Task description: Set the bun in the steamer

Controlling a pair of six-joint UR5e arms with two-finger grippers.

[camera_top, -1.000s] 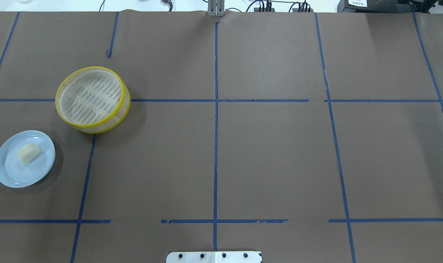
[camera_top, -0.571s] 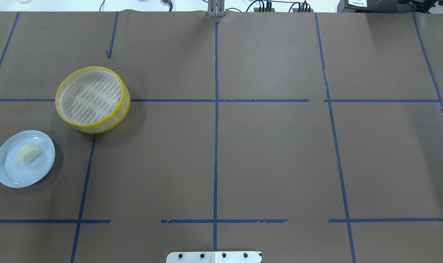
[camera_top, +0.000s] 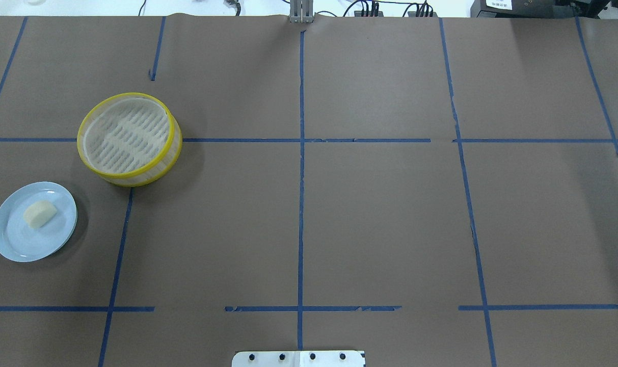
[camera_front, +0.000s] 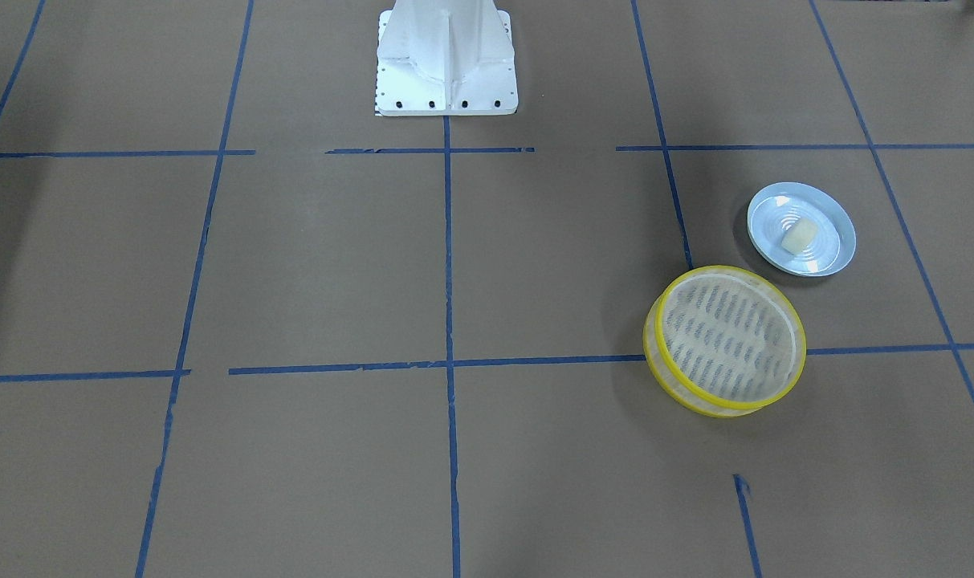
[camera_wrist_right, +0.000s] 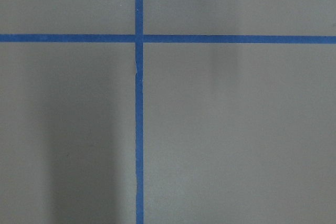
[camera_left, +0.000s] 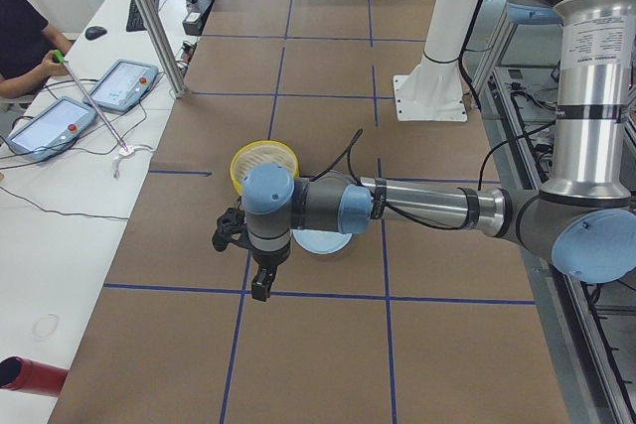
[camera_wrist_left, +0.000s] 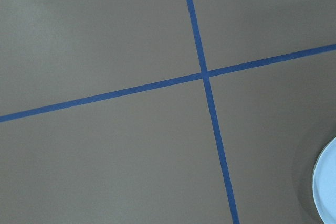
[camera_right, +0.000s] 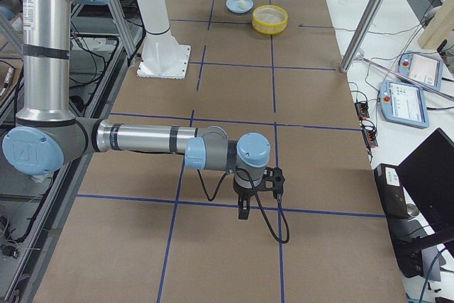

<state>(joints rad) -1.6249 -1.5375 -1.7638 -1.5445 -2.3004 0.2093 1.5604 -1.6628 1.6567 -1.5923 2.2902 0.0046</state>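
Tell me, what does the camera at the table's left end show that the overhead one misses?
Only the left-end camera shows the robot's left arm stretched over the table, its gripper pointing down, and a person with tablets at a side desk. Only the overhead camera shows the bun, lying on the blue plate; from the side the arm covers the bun and most of the plate. Both show the yellow steamer, the plate's edge, and the brown table with blue tape lines.
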